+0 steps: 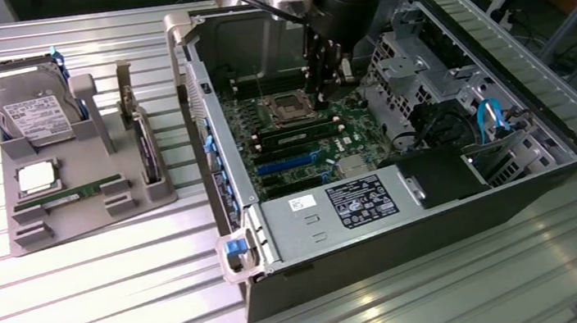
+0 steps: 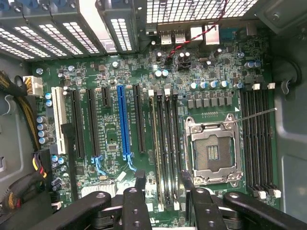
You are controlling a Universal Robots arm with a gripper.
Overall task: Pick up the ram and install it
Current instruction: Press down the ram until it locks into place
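My gripper (image 1: 326, 91) hangs inside the open computer case (image 1: 554, 170), low over the motherboard (image 2: 110, 139) beside the empty processor socket (image 2: 213, 152). Its two black fingers (image 2: 140, 181) stand apart with nothing between them, so it is open. Under the gap run the long black memory slots (image 2: 168, 143). A green ram stick (image 2: 154, 143) stands edge-up in one of these slots, and it appears in the exterior view as a green strip (image 1: 302, 136) on the board. A second green stick (image 1: 83, 192) stands edge-up in the grey fixture (image 1: 75, 221) at the exterior view's left.
The fixture also carries a hard drive (image 1: 28, 107) in a blue-edged holder, a processor chip (image 1: 35, 176) and a dark upright card (image 1: 144, 150). Inside the case are the power supply (image 1: 349, 203), drive cages (image 1: 420, 63) and cable bundles (image 1: 493, 120). Another bank of slots (image 2: 256, 139) lies beyond the socket.
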